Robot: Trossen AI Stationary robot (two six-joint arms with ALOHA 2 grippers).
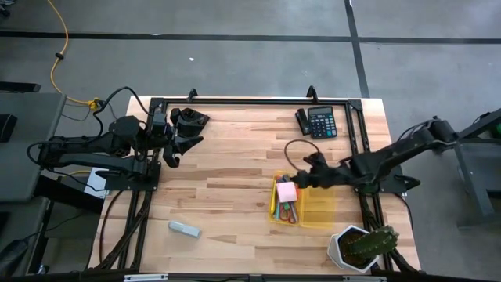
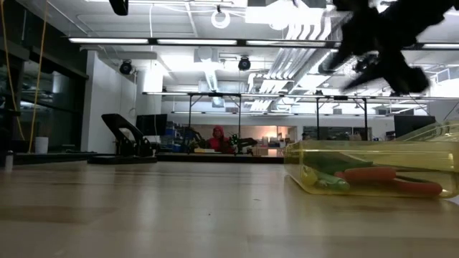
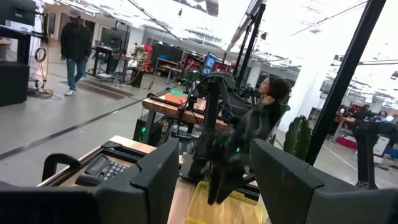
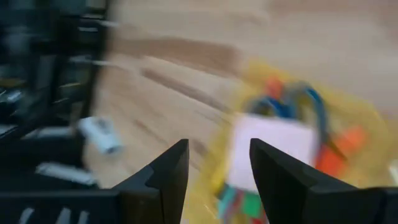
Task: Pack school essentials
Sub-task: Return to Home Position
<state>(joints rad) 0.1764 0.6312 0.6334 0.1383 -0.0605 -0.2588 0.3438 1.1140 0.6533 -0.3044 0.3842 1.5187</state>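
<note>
A clear yellow box (image 1: 319, 210) stands on the table's right near part. In it lie the pink sticky-note pad (image 1: 286, 191), the red-handled and blue-handled scissors (image 1: 288, 214) and other small stationery; the low view shows green and red pieces through the box wall (image 2: 373, 175). My right gripper (image 1: 300, 179) is moving fast, open, just above the box's far left corner, holding nothing. Its wrist view looks down past my right gripper (image 4: 217, 152) at the pad (image 4: 270, 152). My left gripper (image 1: 173, 153) waits open at the table's far left; in its own view my left gripper (image 3: 214, 165) is empty.
A calculator (image 1: 321, 121) and a small black device (image 1: 302, 122) lie near the far edge. A black cable loop (image 1: 294, 150) sticks out from my right gripper. A small grey-white object (image 1: 185, 229) sits left of centre near the near edge. A potted cactus (image 1: 362, 246) stands at the near right corner.
</note>
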